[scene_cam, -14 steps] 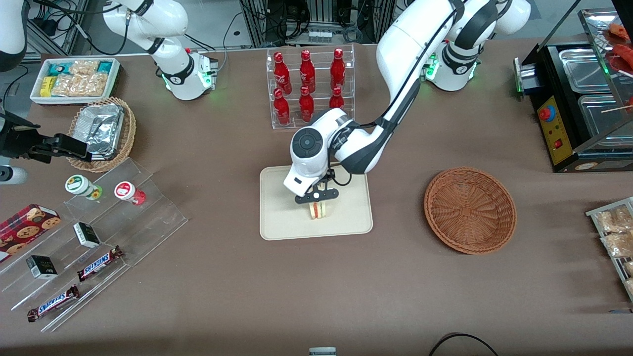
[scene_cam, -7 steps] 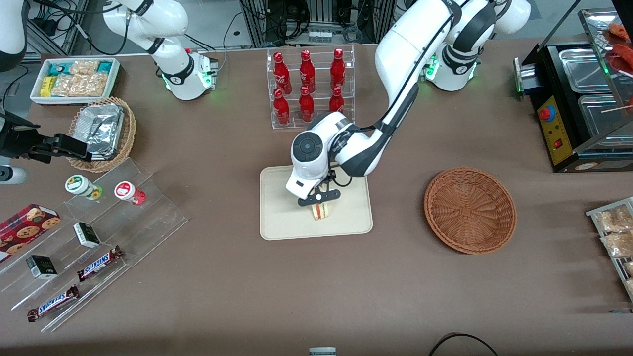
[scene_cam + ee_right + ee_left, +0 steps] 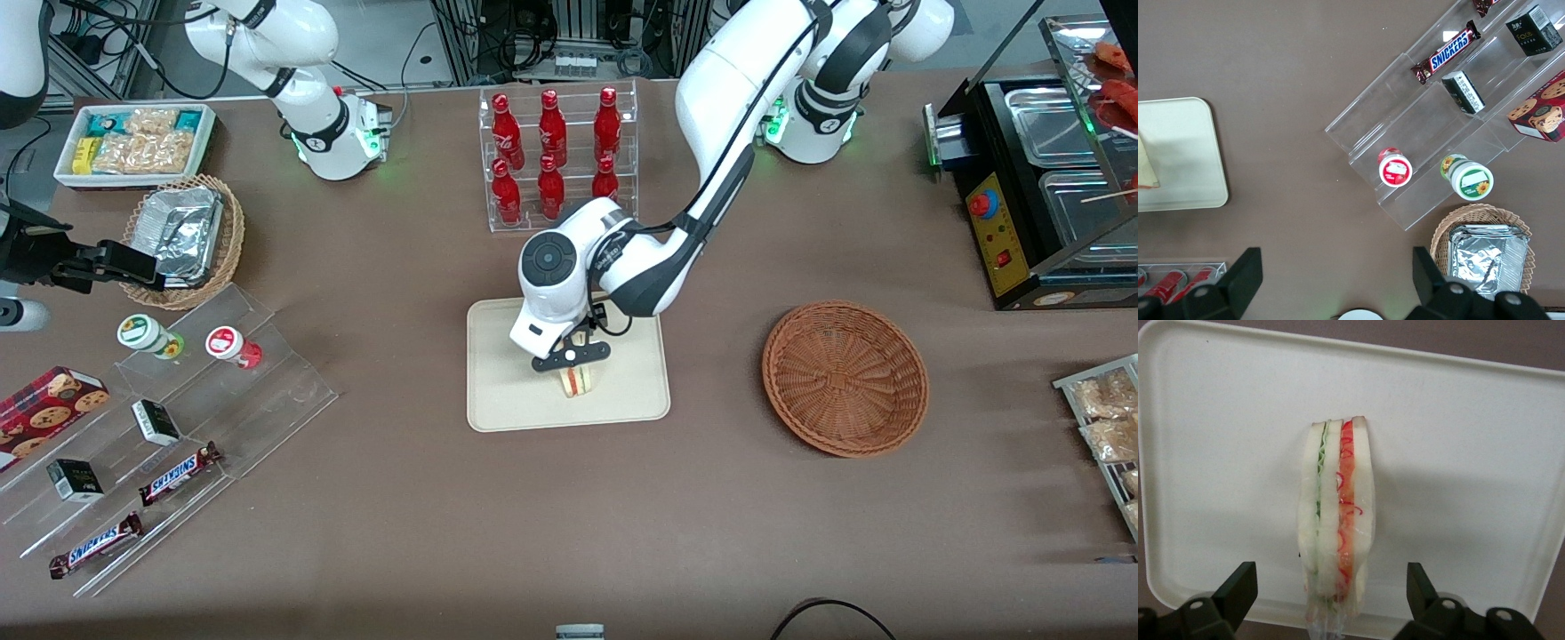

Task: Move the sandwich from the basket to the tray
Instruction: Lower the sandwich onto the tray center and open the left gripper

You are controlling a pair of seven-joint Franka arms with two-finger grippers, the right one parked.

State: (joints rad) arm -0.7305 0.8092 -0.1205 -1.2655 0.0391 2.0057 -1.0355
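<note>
1. The sandwich (image 3: 1336,520) stands on its edge on the tray (image 3: 502,404), filling layers showing, near the tray's middle.
2. The gripper (image 3: 573,356) hangs just above the sandwich; its jaws are spread wide, one on each side, clear of the bread and holding nothing.
3. The basket (image 3: 845,378) sits on the table (image 3: 569,516) toward the working arm's end, apparently empty.

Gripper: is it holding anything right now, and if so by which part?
Nothing. The gripper is open above the tray, its fingers standing clear on either side of the sandwich, which rests on the tray.
</note>
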